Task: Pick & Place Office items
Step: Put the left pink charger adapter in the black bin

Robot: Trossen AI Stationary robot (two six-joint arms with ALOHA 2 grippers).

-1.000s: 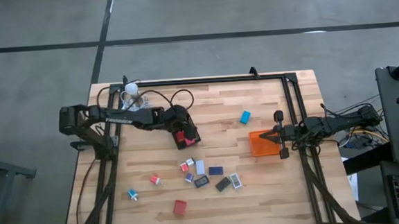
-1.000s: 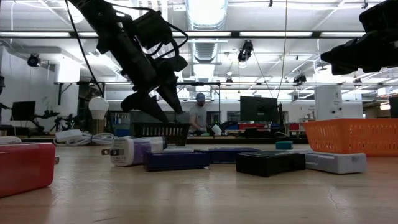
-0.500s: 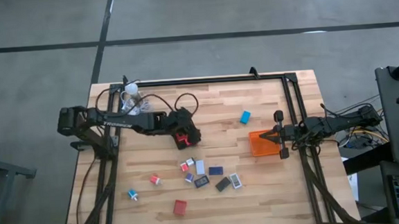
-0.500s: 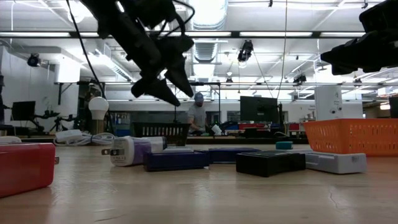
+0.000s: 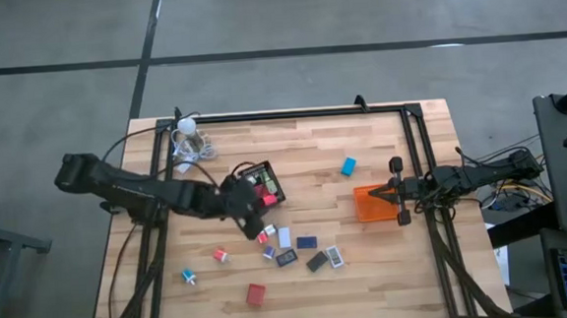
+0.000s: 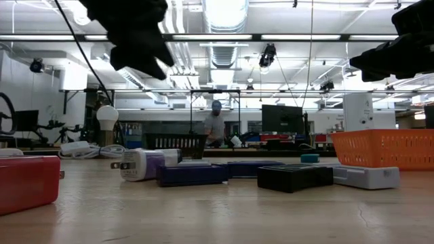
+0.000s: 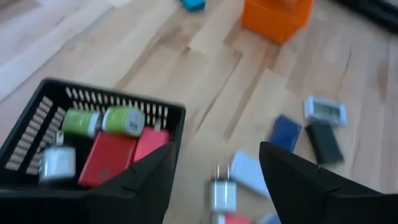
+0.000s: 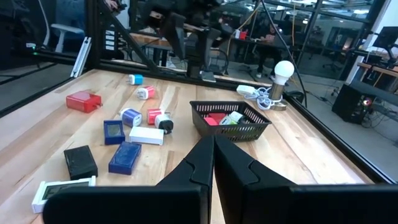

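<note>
The office items lie scattered on the wooden table: a red block [image 5: 256,295], blue, black and white flat pieces [image 5: 306,242] and small plug blocks [image 5: 220,254]. More of them, red, pink, green and white, lie in the black mesh tray [image 5: 261,180] [image 7: 93,146]. My left gripper [image 5: 256,220] [image 7: 216,149] hangs open and empty above the table, just near-side of the tray, over the loose items. My right gripper [image 5: 399,193] [image 8: 211,155] is shut and holds nothing; it waits level above the orange tray [image 5: 372,203] at the table's right.
A white round bulb with cords [image 5: 187,133] sits at the far left corner. A blue block [image 5: 348,165] lies alone at the far right. A black frame [image 5: 291,113] runs along the far and side edges. A person stands in the room behind [image 6: 215,125].
My left gripper has risen from just above the black mesh tray and swung toward the table's near edge, rolling somewhat as it went. Its fingers keep the same gap. The tray with its items now shows partly uncovered in the high view.
</note>
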